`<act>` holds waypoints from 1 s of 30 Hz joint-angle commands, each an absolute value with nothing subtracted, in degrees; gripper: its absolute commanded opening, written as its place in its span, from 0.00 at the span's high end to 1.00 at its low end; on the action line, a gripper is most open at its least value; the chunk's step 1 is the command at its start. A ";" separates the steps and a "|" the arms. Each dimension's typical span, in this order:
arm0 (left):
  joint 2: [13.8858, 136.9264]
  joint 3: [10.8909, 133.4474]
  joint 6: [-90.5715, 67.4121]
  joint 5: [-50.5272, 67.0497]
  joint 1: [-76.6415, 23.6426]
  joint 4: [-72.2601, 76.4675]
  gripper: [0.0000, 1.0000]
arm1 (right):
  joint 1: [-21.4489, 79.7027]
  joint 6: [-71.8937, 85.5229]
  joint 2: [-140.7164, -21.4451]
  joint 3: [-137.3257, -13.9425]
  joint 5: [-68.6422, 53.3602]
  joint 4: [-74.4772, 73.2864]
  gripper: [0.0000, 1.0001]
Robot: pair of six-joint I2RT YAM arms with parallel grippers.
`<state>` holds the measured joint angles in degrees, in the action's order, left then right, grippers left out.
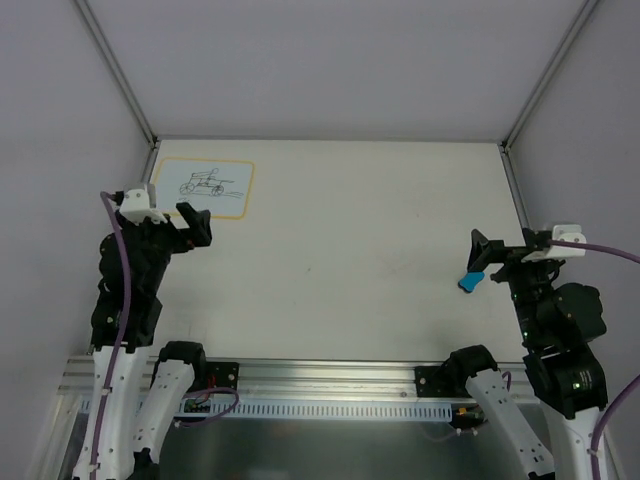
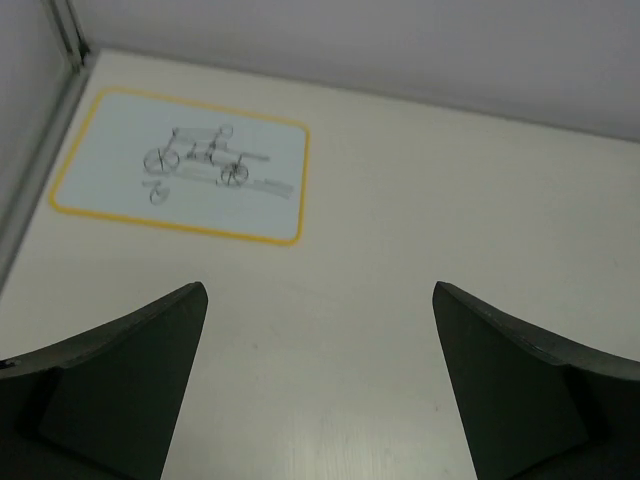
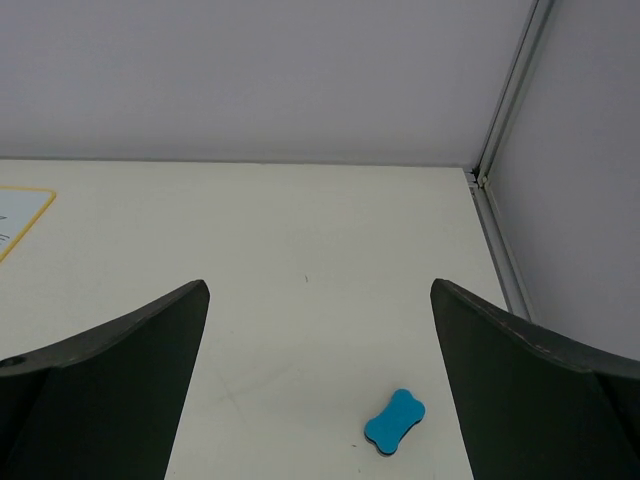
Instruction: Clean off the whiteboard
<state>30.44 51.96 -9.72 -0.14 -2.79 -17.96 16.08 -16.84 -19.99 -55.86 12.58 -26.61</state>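
Left jaws: released and spread wide, with nothing between them. The two dark fingers (image 2: 120,390) show at the bottom of the left wrist view, above bare bench (image 1: 340,220).
Right jaws: released too, wide apart and empty. Their fingers (image 3: 110,390) frame the bench from both sides in the right wrist view.
Whiteboard (image 1: 203,187): lies flat on the bench, ahead of the left jaws and a little to their left, apart from them. It is well apart from the right jaws, far to their left; only one corner (image 3: 20,215) enters the right wrist view. Its border is thin and yellow-orange and its corners are rounded (image 2: 185,165).
Sketch (image 2: 205,160): thin black lines with some small wheels, in the middle of the whiteboard. It is complete, not yet wiped.
Eraser (image 1: 469,282): small blue block with a narrow waist, lying on the bench. It is just ahead of the right jaws, between the two fingers and nearer to the right one (image 3: 394,422). The jaws do not touch it.
Left arm (image 1: 130,260): stands at the left side of the bench, its jaws turned toward the whiteboard.
Right arm (image 1: 555,310): stands at the right side, its jaws near the eraser.
Walls (image 1: 330,60): plain grey, closing the bench at the far side and at both sides, with metal posts (image 3: 510,90) in the corners.
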 commanded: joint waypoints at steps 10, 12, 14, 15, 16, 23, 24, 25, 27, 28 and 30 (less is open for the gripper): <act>26.01 51.15 -16.61 2.02 -1.93 -21.17 0.01 | 16.44 -14.15 -14.85 -55.20 10.64 -21.36 0.01; 26.45 51.15 -16.96 2.11 -1.93 -21.97 0.01 | 16.44 -13.36 -14.77 -54.58 9.94 -21.45 0.01; 26.98 51.06 -17.23 2.46 -1.93 -22.93 0.01 | 16.44 -13.01 -14.77 -53.88 9.32 -21.62 0.01; 27.33 50.98 -17.40 2.37 -1.93 -23.11 0.01 | 16.44 -12.66 -14.77 -53.70 9.06 -21.80 0.01; 27.59 50.80 -17.58 2.46 -1.93 -23.38 0.01 | 16.35 -12.48 -14.77 -53.44 8.70 -21.97 0.01; 34.53 50.89 -20.29 4.22 -1.93 -24.08 0.01 | 16.43 -10.29 -15.55 -51.42 5.28 -22.15 0.01; 37.59 51.15 -20.74 4.57 -1.93 -24.08 0.01 | 16.44 -10.02 -15.82 -51.33 4.75 -22.15 0.01; 39.27 51.76 -21.26 5.01 -1.93 -24.08 0.01 | 16.44 -9.67 -16.17 -50.89 4.31 -22.15 0.01; 45.13 52.73 -22.76 5.88 -1.93 -24.08 0.01 | 16.44 -9.05 -16.43 -50.63 2.99 -22.24 0.01; 47.09 53.95 -23.89 5.89 -1.93 -24.00 0.01 | 16.35 -8.79 -16.70 -50.19 2.29 -22.32 0.01; 54.01 55.45 -24.69 6.33 -2.02 -23.99 0.01 | 16.35 -8.26 -16.79 -49.66 1.41 -22.24 0.01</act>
<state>47.20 52.10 -21.32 4.05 -2.50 -23.70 16.08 -10.13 -15.81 -50.15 4.19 -24.18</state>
